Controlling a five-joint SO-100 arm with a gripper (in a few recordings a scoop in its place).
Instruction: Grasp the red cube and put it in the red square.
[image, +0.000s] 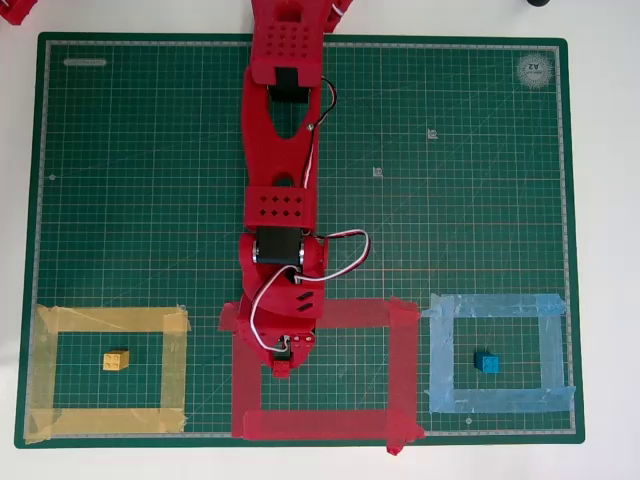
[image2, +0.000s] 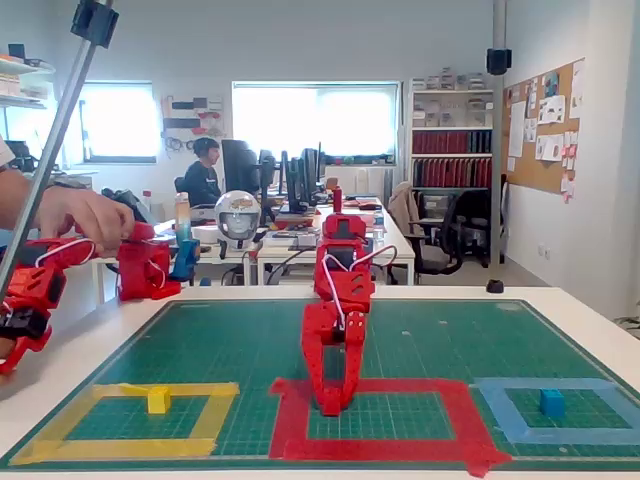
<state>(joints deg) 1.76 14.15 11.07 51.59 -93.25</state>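
The red gripper (image2: 331, 403) reaches down inside the red square (image: 404, 370) at lower centre of the overhead view, its tips at the mat. The red cube (image: 281, 369) seems to sit between narrow jaws, though red on red leaves the hold uncertain. A yellow cube (image: 116, 360) sits in the yellow frame (image: 175, 365) at lower left, a blue cube (image: 487, 363) in the light-blue frame (image: 552, 350) at lower right.

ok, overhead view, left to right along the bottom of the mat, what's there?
yellow tape frame holding the yellow cube → red square with the tool over its left side → light-blue tape frame holding the blue cube.
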